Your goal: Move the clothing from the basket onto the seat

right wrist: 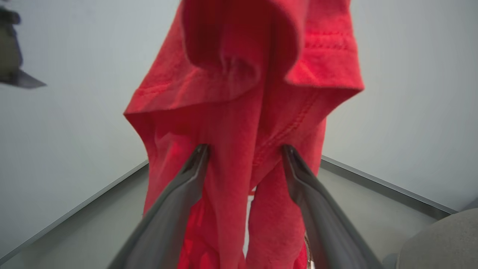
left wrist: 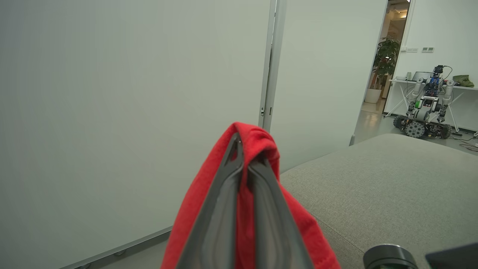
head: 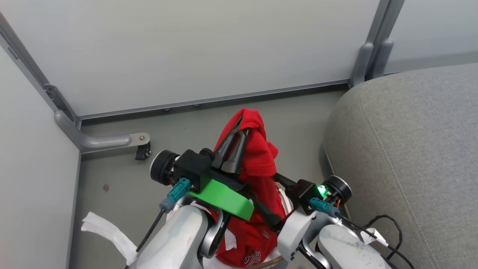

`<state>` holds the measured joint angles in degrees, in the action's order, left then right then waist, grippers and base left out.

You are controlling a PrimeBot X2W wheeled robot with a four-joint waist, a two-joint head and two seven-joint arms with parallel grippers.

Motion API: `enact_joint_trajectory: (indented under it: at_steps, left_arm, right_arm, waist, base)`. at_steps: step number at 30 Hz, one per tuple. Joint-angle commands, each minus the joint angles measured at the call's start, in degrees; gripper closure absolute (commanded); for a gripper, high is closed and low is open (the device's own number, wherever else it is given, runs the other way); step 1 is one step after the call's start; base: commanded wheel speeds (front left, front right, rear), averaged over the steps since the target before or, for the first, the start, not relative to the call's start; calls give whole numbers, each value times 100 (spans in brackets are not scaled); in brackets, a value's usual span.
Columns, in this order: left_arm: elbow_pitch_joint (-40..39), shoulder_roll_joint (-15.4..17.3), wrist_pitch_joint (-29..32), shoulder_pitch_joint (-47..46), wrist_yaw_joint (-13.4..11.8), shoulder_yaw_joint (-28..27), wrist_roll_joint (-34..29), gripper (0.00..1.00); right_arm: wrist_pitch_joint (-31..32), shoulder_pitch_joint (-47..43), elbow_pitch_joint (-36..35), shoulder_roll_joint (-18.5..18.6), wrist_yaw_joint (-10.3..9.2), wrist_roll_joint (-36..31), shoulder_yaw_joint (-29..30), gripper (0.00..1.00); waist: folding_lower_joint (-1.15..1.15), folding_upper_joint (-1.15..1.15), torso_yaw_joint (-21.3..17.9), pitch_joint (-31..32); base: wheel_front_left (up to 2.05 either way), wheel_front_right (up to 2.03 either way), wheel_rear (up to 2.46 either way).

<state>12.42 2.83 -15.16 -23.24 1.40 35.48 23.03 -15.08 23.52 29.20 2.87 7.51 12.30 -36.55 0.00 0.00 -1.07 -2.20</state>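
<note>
The left forearm [head: 175,239] is rising from the bottom edge of the head view. Just beyond it the left gripper [head: 242,127] is pinching the clothing [head: 261,157], its two dark fingers pressed together on a raised fold of red fabric. The garment is hanging from that pinch down to a bunched heap with white lettering, where a sliver of the basket [head: 267,264] rim is showing. The right gripper [right wrist: 243,149] is standing spread, its fingers on either side of the hanging cloth. The seat [head: 410,149] is lying to the right, with floor between it and the garment.
</note>
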Motion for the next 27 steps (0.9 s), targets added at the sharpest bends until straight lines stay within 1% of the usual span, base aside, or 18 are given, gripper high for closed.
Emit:
enact_joint_trajectory:
  at_steps: [1, 3, 4, 7, 8, 11, 15, 23, 24, 25, 27]
  left_arm:
    - [-6, 14, 0, -119, -23, 58, 36, 100]
    - [5, 14, 1, -153, -31, 115, 66, 100]
    - [9, 14, 0, -171, -40, 141, 77, 100]
    - [27, 13, 0, -228, -50, 218, 117, 100]
    - [42, 13, 1, -234, -57, 225, 128, 100]
    - [92, 13, 0, -242, -86, 230, 149, 100]
    - [144, 13, 0, -249, -106, 179, 169, 100]
    - [184, 13, 1, -187, -89, 79, 132, 100]
    - [207, 13, 2, -170, -75, 81, 141, 68]
    - [236, 14, 3, -152, -55, 90, 165, 0]
    - [235, 14, 3, -151, -65, 54, 139, 0]
  right_arm:
    - [-13, 89, 130, 17, -4, 111, -53, 0]
    - [-13, 121, 249, 12, -4, 334, -136, 0]
    - [-13, 179, 284, 16, -4, 421, -188, 3]
    - [-13, 242, 455, 20, -4, 629, -396, 91]
    - [-13, 248, 507, 18, -4, 685, -451, 100]
    - [-13, 256, 603, 17, -4, 884, -575, 100]
    - [-13, 179, 556, 17, -4, 981, -556, 100]
    - [-13, 138, 405, 14, -4, 909, -437, 100]
    - [-13, 123, 386, 15, -4, 899, -424, 100]
    - [-13, 106, 362, 15, -4, 881, -404, 100]
    - [-13, 71, 312, 13, -4, 861, -368, 100]
  waist:
    - [0, 0, 87, -30]
    - [0, 0, 134, -35]
    - [0, 0, 154, -43]
    - [0, 0, 214, -63]
    - [0, 0, 227, -66]
    - [0, 0, 259, -62]
    - [0, 0, 259, -85]
    - [0, 0, 187, -86]
    - [0, 0, 177, -83]
    - [0, 0, 165, -77]
    - [0, 0, 144, -75]
  base:
    - [0, 0, 0]
    - [0, 0, 0]
    - [0, 0, 0]
    - [0, 0, 0]
    - [0, 0, 0]
    - [0, 0, 0]
    - [0, 0, 0]
    - [0, 0, 0]
    - [0, 0, 0]
    - [0, 0, 0]
    - [0, 0, 0]
